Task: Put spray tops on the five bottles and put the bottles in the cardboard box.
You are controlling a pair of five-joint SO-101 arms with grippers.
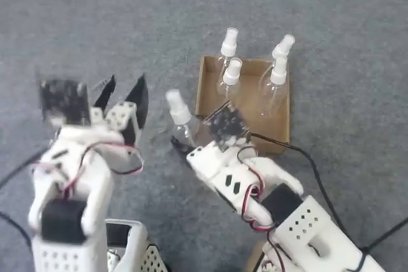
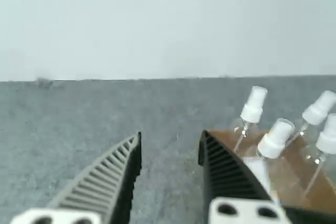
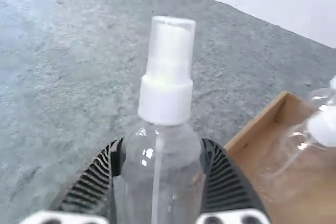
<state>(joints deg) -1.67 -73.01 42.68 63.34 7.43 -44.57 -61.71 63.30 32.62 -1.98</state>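
Observation:
My right gripper (image 1: 183, 139) (image 3: 160, 153) is shut on a clear bottle (image 1: 183, 130) (image 3: 157, 174) just left of the cardboard box (image 1: 207, 87) (image 3: 265, 124). The bottle stands upright and carries a white spray top (image 1: 176, 104) (image 3: 167, 87). Several more bottles with spray tops (image 1: 232, 71) (image 2: 275, 139) stand leaning inside the box (image 2: 302, 177). My left gripper (image 1: 122, 95) (image 2: 169, 153) hangs open and holds nothing, above the grey mat to the left of the held bottle.
A grey mat (image 1: 95, 36) covers the table, with a pale wall behind it. A black cable (image 1: 319, 176) runs from the right arm across the mat near the box's front corner.

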